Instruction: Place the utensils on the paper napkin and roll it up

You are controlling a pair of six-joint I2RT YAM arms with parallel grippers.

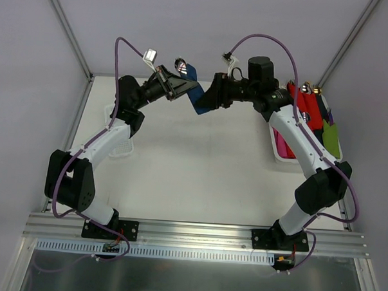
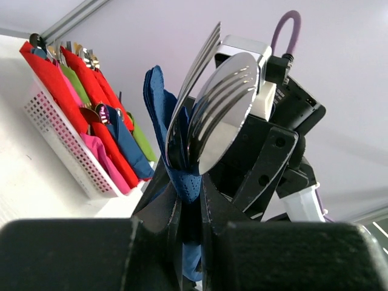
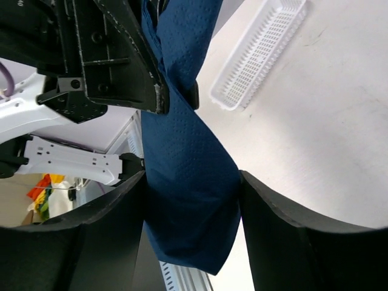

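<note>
Only the left gripper (image 2: 189,200) clenches the paper napkin (image 3: 182,121), likely soft and tear-prone; hold gently where the stiff utensils (image 2: 221,109) back it

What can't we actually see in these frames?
- Handles of the utensils: left wrist view, wrapped inside the paper napkin.
- Napkin's upper end: right wrist view, behind the left gripper, cut by the top edge.
- Fork versus spoon: top view, too small.
- Part of the basket of coloured rolls: top view, right arm crosses it.
</note>
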